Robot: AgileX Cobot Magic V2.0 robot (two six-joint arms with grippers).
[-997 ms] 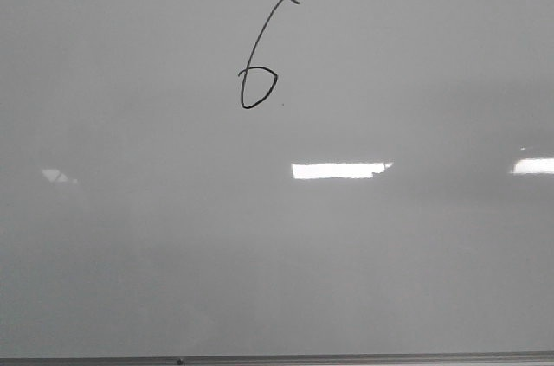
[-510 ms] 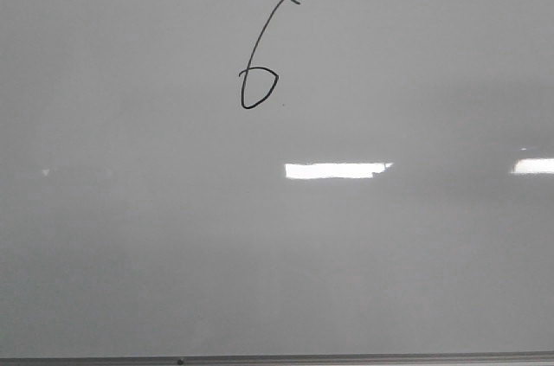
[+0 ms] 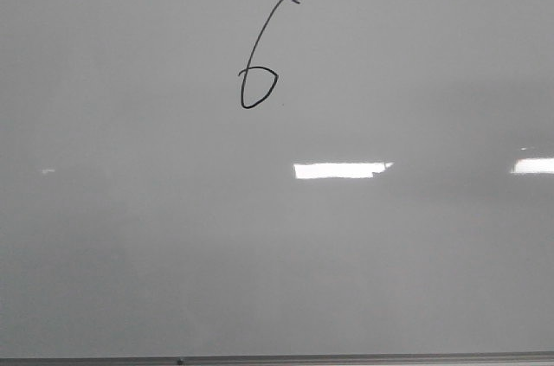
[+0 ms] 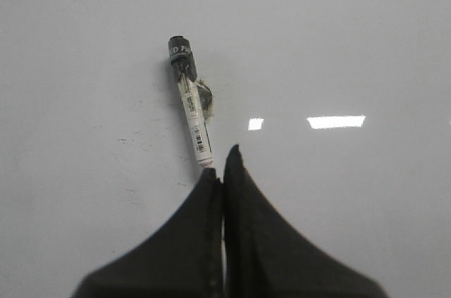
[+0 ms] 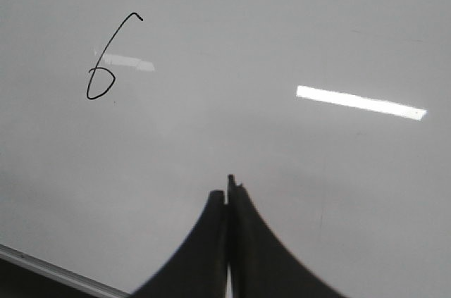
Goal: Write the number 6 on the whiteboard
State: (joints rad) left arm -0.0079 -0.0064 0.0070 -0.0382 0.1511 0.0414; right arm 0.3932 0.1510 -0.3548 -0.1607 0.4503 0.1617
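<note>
The number 6 (image 3: 258,41) is drawn in thin black line on the upper middle of the whiteboard (image 3: 389,262). It also shows in the right wrist view (image 5: 107,49), far from my right gripper (image 5: 227,189), which is shut and empty above the bare board (image 5: 317,30). My left gripper (image 4: 222,160) is shut, with nothing between its jaws. A white marker with a black cap (image 4: 190,104) lies flat on the board (image 4: 352,44) just beyond the left fingertip. Neither gripper shows in the front view.
The board's thin grey frame edge runs along the bottom of the front view (image 3: 346,357) and shows in the right wrist view (image 5: 42,266). Bright rectangular light reflections (image 3: 339,170) lie on the board. A tiny dark speck (image 3: 282,105) sits beside the 6.
The faint reflection at the left of the board has shrunk and the bright one has shifted slightly. The 6 is unchanged.
</note>
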